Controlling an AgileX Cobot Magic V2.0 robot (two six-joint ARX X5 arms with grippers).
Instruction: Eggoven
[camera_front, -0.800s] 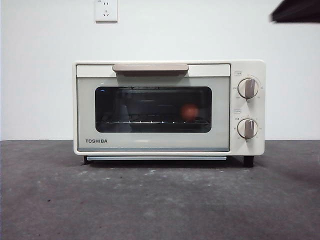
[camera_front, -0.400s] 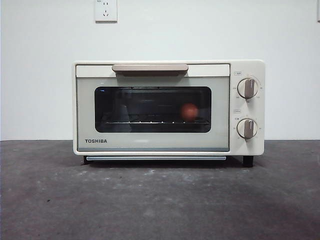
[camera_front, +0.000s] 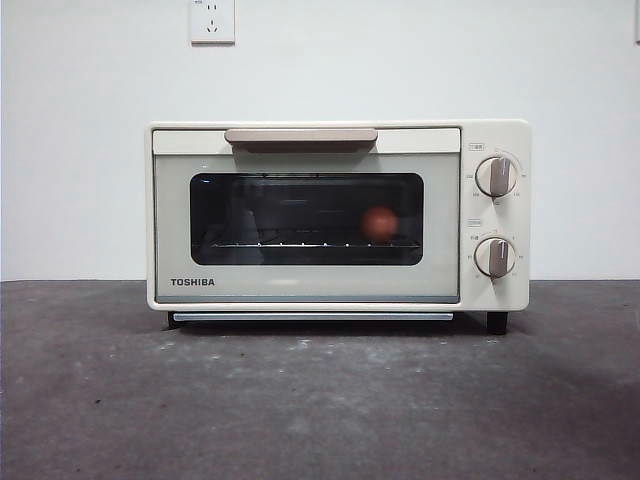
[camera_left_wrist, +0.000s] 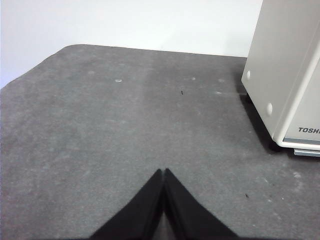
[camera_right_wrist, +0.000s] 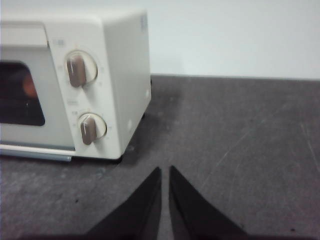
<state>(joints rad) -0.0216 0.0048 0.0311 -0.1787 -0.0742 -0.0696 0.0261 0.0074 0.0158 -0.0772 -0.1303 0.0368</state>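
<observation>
Egg sits on the rack inside the oven, door closed. Left gripper and right gripper hover over bare table, jaws together, empty. Task looks finished; keep both arms clear of the knobs.

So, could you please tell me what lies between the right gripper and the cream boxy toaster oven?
Only bare grey tabletop lies between the right gripper and the cream boxy toaster oven, as the right wrist view shows.

Left pincer: jaws pressed together, tips touching, nothing held, poised low above worktop. Right pincer: jaws nearly together, thin gap, nothing held, likewise low.
</observation>
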